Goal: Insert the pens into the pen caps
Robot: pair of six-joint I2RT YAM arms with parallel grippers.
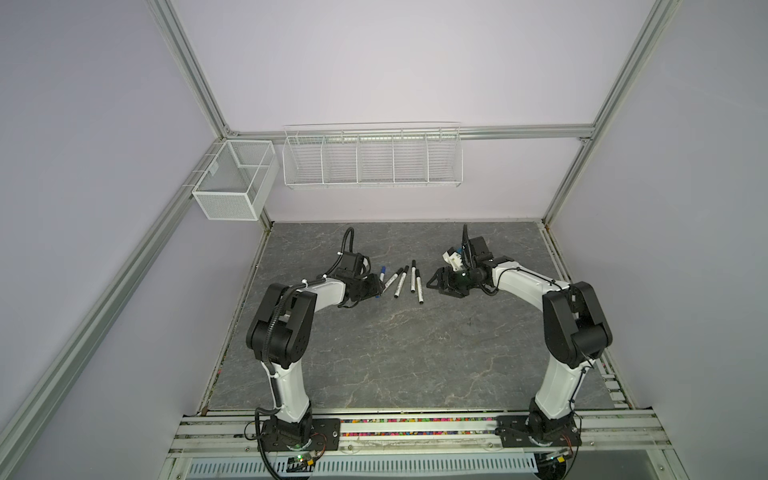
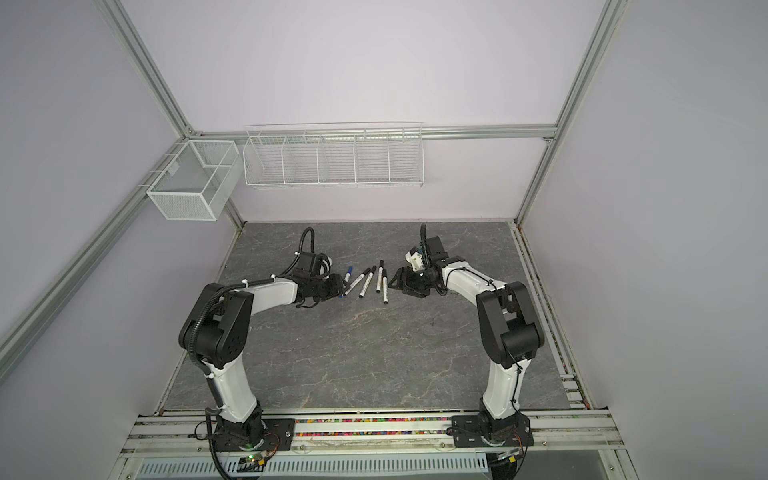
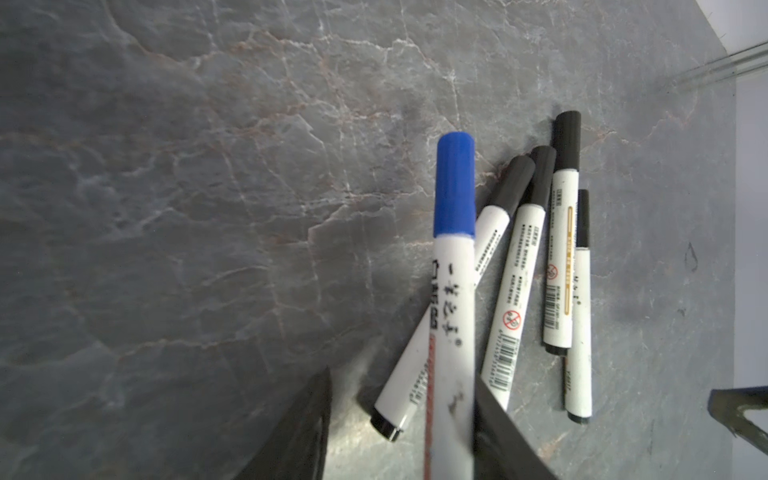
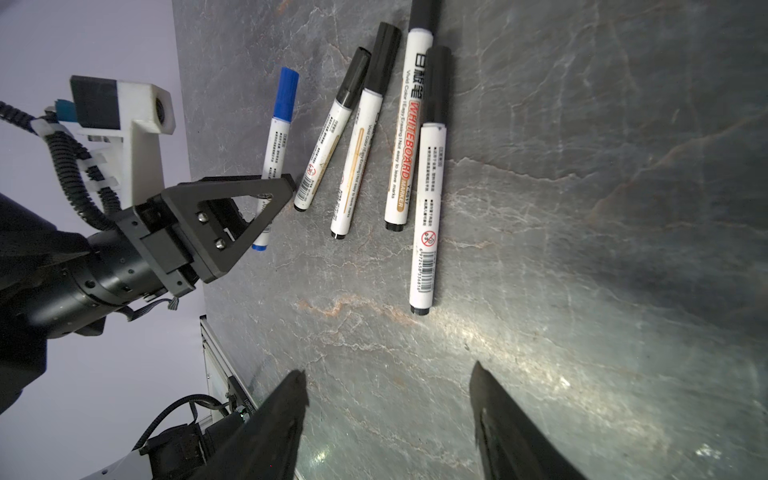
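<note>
While the left end effector [image 3: 402, 376] stands spread around the capped blue pen [image 3: 454, 316], barrel touching one finger only, the pen's long axis runs straight out between the jaws. Four black pens [image 4: 427, 216] lie just beside on the tabletop [image 3: 166, 208]; right end effector [image 4: 388, 374] spread, empty, farther off.

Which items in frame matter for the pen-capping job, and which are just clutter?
Job:
- blue pen, with blue cap on
- four black pens, caps on

Clutter:
- white mesh basket, on the side frame
- wire rack, on the back wall
</note>
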